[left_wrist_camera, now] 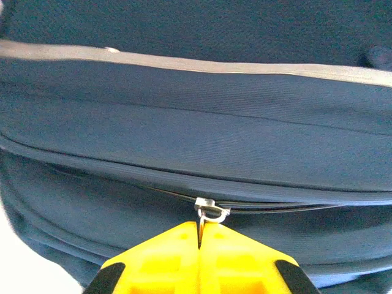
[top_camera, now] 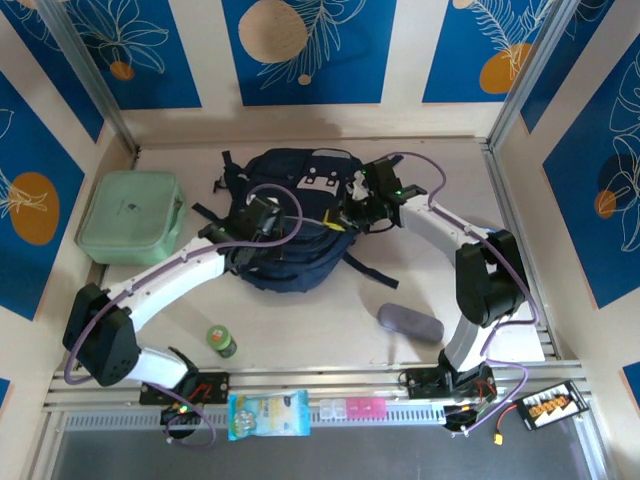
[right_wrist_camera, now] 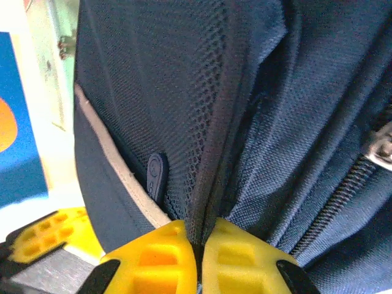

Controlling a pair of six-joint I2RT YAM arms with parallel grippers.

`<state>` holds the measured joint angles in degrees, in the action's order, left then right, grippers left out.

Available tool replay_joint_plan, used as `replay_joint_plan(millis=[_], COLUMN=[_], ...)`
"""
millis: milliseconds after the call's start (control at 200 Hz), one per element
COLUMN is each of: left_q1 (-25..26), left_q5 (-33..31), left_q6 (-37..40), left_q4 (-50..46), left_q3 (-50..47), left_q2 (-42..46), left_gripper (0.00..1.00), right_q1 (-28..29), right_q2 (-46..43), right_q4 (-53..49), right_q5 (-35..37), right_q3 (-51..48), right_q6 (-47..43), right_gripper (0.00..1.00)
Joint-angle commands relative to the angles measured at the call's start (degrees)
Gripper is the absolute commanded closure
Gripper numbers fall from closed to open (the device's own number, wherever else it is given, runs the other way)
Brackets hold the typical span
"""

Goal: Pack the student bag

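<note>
Near the upper middle of the top view, the student bag (top_camera: pixel 295 262) lies flat on the table (top_camera: pixel 300 320), to the right of the mint green case (top_camera: pixel 130 215) and apart from it. Both arms reach onto it from the 2 lower corners. At the bottom of the left wrist view, the left gripper (left_wrist_camera: pixel 200 233) has its yellow fingers pressed together on the metal zip pull (left_wrist_camera: pixel 207 213) of a closed zip. At the bottom of the right wrist view, the right gripper (right_wrist_camera: pixel 197 242) is pinched tight on a dark-edged fold of the bag's fabric. Lower on the table stand 1 green bottle (top_camera: pixel 221 341) and 1 grey pouch (top_camera: pixel 409 322), well apart.
</note>
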<state>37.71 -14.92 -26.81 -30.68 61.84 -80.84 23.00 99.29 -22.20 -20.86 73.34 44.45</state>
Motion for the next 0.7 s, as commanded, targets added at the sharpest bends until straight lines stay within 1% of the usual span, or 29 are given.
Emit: replay_joint_plan(millis=[0,80,160,215,250,300,305,310,350,460,555,695], left_q1=[-2.7,-4.1,-4.8,-4.8,-4.7,-4.0,-3.9,-3.8,-2.9,-0.1,2.8,6.1], left_q5=[1.0,2.5,6.9,10.5,12.4,15.1,15.1,15.4,16.6,19.1,20.7,21.6], left_q6=[10.5,13.6,16.7,17.9,18.2,18.5,18.6,18.6,18.7,16.9,15.3,13.3], left_q4=[-0.6,1.8,6.1,7.0,6.9,6.7,6.7,6.7,6.8,8.5,9.7,11.0], left_q3=[1.0,1.3,1.4,3.0,4.4,6.5,6.7,6.9,7.8,9.3,10.6,13.5], left_q2=[-1.4,-3.5,-5.3,-6.5,-7.2,-8.0,-8.2,-8.2,-8.5,-9.9,-11.8,-15.0], left_gripper=[1.00,1.00,1.00,1.00,1.00,1.00,1.00,1.00,1.00,1.00,1.00,1.00], right_q1=[-6.0,-7.7,-8.2,-8.3,-8.3,-8.4,-8.3,-8.3,-8.4,-8.2,-6.5,-4.0], right_q2=[-3.2,-3.5,-3.3,-3.8,-4.7,-6.7,-7.2,-7.2,-9.6,-15.9,-20.4,-21.4], right_q4=[-3.9,-3.8,-4.8,-5.1,-5.2,-5.0,-5.0,-5.0,-4.9,-4.0,-0.6,0.9], right_q5=[7.8,8.8,8.8,8.5,8.7,9.2,9.5,9.5,10.9,13.6,13.4,14.8], right_q3=[-0.1,0.3,2.0,2.2,1.8,0.2,-0.3,-0.3,-2.5,-9.1,-14.1,-16.8], right_q6=[-7.7,-8.9,-8.0,-6.3,-4.9,-2.0,-1.3,-1.3,2.2,12.4,19.9,26.4], right_gripper=[1.00,1.00,1.00,0.95,0.88,0.74,0.72,0.72,0.62,0.50,0.46,0.46])
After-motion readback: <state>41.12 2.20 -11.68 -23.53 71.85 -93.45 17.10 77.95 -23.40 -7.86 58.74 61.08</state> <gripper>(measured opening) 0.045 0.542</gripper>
